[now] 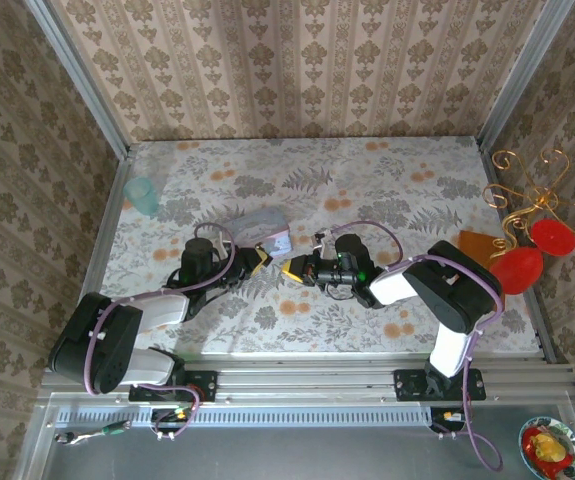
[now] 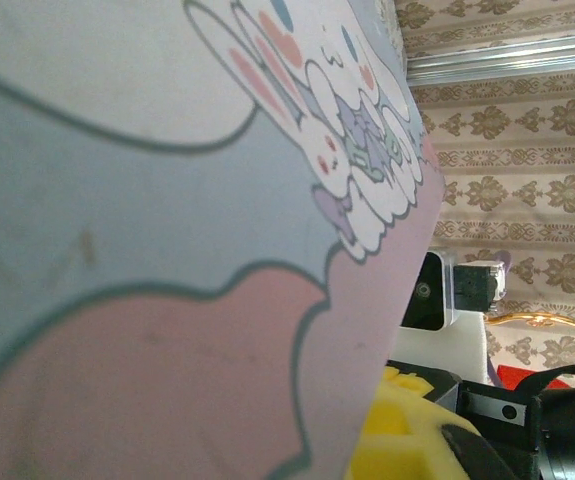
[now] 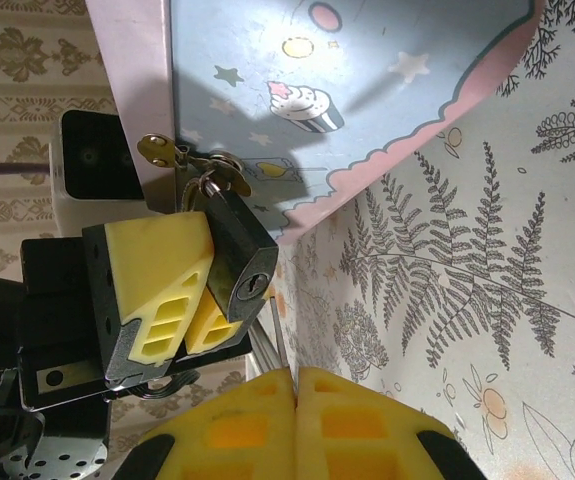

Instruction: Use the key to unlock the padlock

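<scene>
Hard plastic and small metal on a desk (image 1: 397,190) draped in fern-and-blossom print. Near the middle, a pale opaque box (image 1: 262,232), smooth-walled. Seen from the right wrist, printed with stars and a cupcake on blue, edged by a scalloped pink band.

Hanging at the box's brassy hasp (image 3: 157,150) by a thin silvery shackle: the padlock (image 3: 239,255), squarish, black and matte, with a round metal keyway facing the right wrist camera.

Clamped on that black body: the left tool (image 3: 205,295), nearly closed, its yellow ribbed pads pressed against the padlock, black housing behind.

Just near of it, the right tool (image 3: 297,395), blocky yellow fingers shut together with no gap. Pinched in the seam, a thin silvery key (image 3: 274,340), the blade poking out toward the padlock's lower corner and stopping just short. Not in the keyway.

From above, both tools tip to tip, just near of the box.

Well apart from all this: a teal translucent cup (image 1: 143,195) at the far left, and two glossy red round pieces (image 1: 517,268) with a curled gold wire stand (image 1: 527,175) at the right edge.
</scene>
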You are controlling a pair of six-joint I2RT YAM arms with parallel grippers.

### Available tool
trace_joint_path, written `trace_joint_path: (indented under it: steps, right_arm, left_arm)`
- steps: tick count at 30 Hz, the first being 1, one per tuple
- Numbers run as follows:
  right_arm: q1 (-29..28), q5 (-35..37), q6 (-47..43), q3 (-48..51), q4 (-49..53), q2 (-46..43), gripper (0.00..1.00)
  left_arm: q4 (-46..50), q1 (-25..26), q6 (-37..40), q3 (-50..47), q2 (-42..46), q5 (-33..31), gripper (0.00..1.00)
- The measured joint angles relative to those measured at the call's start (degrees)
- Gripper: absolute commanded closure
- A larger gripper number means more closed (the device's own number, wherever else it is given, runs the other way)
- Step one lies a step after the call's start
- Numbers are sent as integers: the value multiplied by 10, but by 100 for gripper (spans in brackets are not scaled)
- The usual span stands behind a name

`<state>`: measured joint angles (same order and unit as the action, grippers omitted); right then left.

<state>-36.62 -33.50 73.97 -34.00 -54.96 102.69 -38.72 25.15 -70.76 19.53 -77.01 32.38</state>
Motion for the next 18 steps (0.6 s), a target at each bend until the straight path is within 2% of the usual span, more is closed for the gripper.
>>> trace_joint_path:
  steps: [18]
  right_arm:
    - [0, 0, 2, 0, -26, 9, 100]
  left_arm:
    - [-4, 3, -4, 5, -7, 5, 100]
